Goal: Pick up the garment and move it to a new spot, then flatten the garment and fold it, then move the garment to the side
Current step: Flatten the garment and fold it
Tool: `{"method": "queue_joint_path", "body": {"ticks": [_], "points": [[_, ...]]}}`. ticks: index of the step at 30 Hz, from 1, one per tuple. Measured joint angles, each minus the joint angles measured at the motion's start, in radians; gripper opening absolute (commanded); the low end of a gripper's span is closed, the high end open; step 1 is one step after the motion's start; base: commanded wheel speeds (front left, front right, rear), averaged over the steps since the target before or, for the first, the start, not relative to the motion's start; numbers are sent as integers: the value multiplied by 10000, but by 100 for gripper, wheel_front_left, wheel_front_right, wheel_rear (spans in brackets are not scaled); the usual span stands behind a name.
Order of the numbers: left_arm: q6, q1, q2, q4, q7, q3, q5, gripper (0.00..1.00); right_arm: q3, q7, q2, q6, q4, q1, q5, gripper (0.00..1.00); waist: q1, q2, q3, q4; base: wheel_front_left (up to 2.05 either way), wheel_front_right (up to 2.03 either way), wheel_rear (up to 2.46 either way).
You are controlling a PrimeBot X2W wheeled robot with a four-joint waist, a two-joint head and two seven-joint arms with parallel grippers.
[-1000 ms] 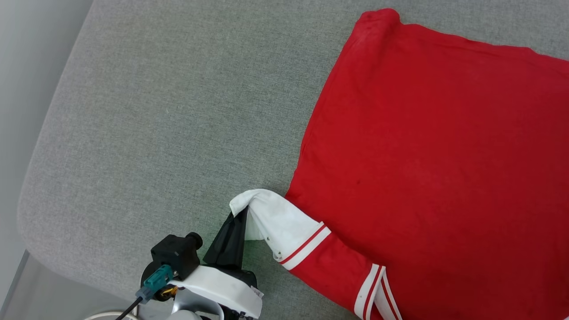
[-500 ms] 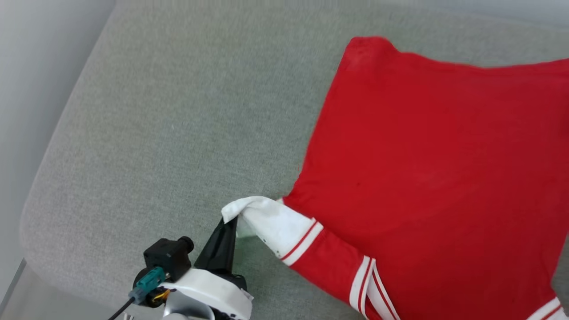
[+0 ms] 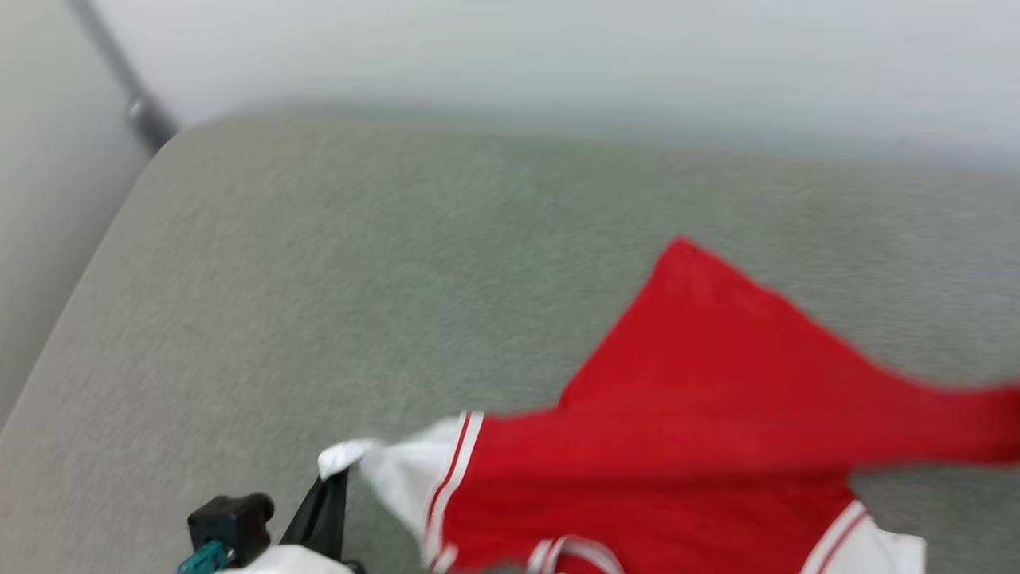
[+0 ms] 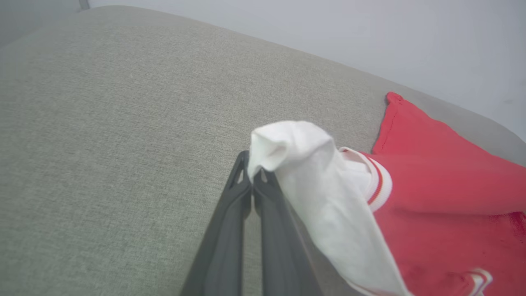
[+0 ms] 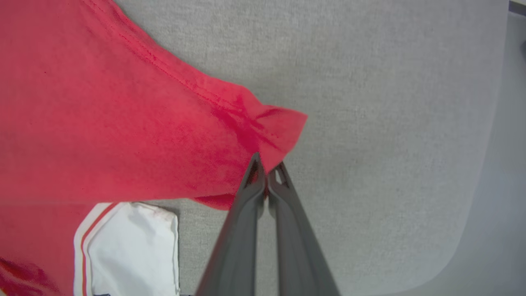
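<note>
**Garment point(image 3: 701, 399) pinched at two points over grey cushion**

Cushion point(image 3: 319, 279): grey woven upholstery with rounded corners and a pale wall point(image 4: 370, 33) behind its far edge. The left half is bare fabric. The head view is motion-blurred, so fine detail is poor.

Garment: a red shirt with its plain red side up, over the right half of the cushion and towards its near edge. One red corner points at the cushion's far edge. The red panel runs in a taut band out to the cushion's right side. I cannot tell how much of it rests on the cushion and how much is raised.

White sleeve point(image 4: 320, 185): bunched and draped, nearest the cushion's middle, joined to the red body by red-and-white striped trim point(image 4: 380, 187). A second white sleeve point(image 5: 131, 246) with the same trim lies flat on the cushion near its front edge.

Left gripper point(image 4: 251, 176): fingers pressed together, clamping the tip of the bunched white sleeve, which folds over the fingertips above the cushion surface.

Right gripper point(image 5: 267, 170): fingers closed tight on a red hem corner, with puckers radiating from the grip. It sits above the cushion, short of its rounded right edge.
</note>
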State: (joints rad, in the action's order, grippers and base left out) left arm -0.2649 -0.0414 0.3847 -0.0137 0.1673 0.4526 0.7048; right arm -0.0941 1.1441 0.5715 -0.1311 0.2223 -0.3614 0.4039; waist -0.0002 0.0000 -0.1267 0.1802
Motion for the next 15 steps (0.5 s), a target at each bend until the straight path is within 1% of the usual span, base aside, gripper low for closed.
{"method": "queue_joint_path", "body": {"ticks": [3, 6, 8, 12, 13, 14, 15], "points": [[-92, -363, 253, -96, -155, -88, 128, 0, -453, -159, -171, 0, -514, 1715, 299, 0, 0, 0, 426, -489, 0, 0, 0], [-165, -643, 472, -167, -359, -119, 213, 0, -886, -353, -623, -2, -894, 3381, 495, 0, -1, 0, 834, -963, 0, 0, 0], [-211, -753, 564, -199, -435, -180, 249, 0, -1206, -571, -1104, 0, -1064, 4322, 652, 0, -1, 0, 1032, -1296, 0, 0, 0], [-270, -771, 696, -230, -543, -295, 311, 0, -1271, -974, -1952, 0, -1139, 5633, 698, 0, -1, 0, 1297, -1890, 0, 0, 0], [-290, -779, 727, -228, -562, -316, 318, 0, -1216, -1131, -2148, 0, -1131, 5823, 698, 18, -1, 0, 1341, -2022, 0, 0, 0], [-303, -783, 759, -230, -593, -326, 326, 0, -1204, -1358, -2326, 0, -1129, 5932, 706, 45, -1, 0, 1374, -2140, 0, 0, 0], [-316, -786, 786, -238, -619, -330, 351, 0, -1206, -1678, -2477, 0, -1152, 5963, 706, 100, -1, 0, 1399, -2246, 0, 0, 0]]}}
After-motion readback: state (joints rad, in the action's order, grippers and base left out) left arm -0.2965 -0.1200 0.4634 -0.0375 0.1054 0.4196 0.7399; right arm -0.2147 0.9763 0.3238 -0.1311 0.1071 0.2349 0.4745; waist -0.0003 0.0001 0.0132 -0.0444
